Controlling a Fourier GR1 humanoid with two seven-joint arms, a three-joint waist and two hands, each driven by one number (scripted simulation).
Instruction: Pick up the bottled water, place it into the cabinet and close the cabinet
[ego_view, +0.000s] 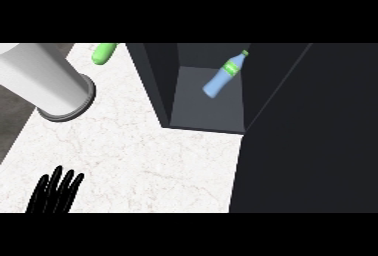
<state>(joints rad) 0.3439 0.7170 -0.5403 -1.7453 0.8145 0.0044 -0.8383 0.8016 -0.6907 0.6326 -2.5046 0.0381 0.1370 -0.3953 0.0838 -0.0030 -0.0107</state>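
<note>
The bottled water (224, 75), pale blue with a green label and green cap, lies tilted inside the dark cabinet (210, 112), toward its back. The cabinet stands open, and its dark door (310, 135) fills the right side of the head view. My left hand (55, 192) shows at the lower left with its fingers straight and pointing up, far from the bottle. My right hand does not show anywhere.
A large white cylinder with a grey base (44, 80) stands at the upper left on the white marble counter (148, 155). A green object (104, 52) lies at the counter's far edge.
</note>
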